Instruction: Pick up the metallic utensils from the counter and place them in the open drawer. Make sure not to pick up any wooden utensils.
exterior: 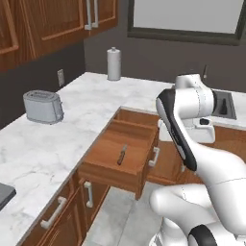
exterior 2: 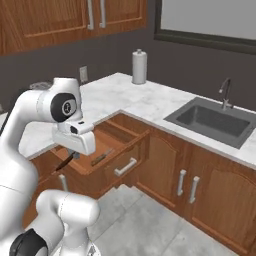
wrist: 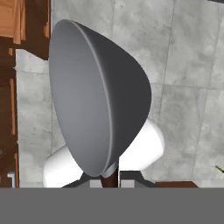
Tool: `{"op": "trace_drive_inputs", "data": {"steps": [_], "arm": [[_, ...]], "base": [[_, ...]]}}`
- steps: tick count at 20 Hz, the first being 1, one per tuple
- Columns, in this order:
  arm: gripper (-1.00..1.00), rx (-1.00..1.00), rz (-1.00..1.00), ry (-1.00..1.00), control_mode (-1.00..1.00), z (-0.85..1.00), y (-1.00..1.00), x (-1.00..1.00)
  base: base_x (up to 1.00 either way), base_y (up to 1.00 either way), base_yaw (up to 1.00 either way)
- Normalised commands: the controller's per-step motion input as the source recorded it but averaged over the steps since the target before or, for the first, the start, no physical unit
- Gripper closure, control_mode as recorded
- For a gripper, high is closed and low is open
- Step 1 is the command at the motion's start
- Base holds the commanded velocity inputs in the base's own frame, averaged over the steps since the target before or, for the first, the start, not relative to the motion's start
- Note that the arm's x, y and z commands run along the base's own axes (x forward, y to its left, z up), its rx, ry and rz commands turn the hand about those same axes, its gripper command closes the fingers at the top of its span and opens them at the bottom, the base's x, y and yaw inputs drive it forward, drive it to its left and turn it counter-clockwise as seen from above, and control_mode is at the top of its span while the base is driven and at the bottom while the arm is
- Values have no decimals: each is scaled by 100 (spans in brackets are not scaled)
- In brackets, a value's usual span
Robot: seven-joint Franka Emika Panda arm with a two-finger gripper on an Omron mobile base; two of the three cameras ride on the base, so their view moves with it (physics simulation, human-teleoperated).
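My gripper (exterior 2: 73,154) hangs in front of the open drawer (exterior 2: 117,131), shut on a metallic utensil. That utensil is a spoon (wrist: 96,100) with a round grey bowl, looming large in the hand view, and its dark stem sits between my fingertips (wrist: 109,180). Grey floor tiles show behind it, with the drawer's wood at the left edge. From the right base view the spoon (exterior 2: 65,162) is a thin dark sliver under the hand. A second metallic utensil (exterior: 122,154), grey with a dark brown handle, lies flat on the bottom of the drawer (exterior: 98,169). The wooden utensils are out of view.
An L-shaped marble top (exterior: 91,110) carries a toaster (exterior: 43,106) and a paper towel roll (exterior: 114,63). It also holds a sink (exterior 2: 215,120) with a faucet. Cabinet doors with metal handles (exterior 2: 187,185) run below, and grey floor tiles lie in front.
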Motion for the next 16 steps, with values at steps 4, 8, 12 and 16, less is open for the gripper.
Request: {"op": "trace_drive_inputs", "data": {"steps": [4, 8, 12, 16], "arm": [[100, 0, 0, 0, 100, 0, 0, 0], [100, 0, 0, 0, 100, 0, 0, 0], [100, 0, 0, 0, 100, 0, 0, 0], [100, 0, 0, 0, 100, 0, 0, 0]], "base": [[-2, 93, -48], [-9, 89, -33], [-20, 44, -25], [12, 24, -20]]}}
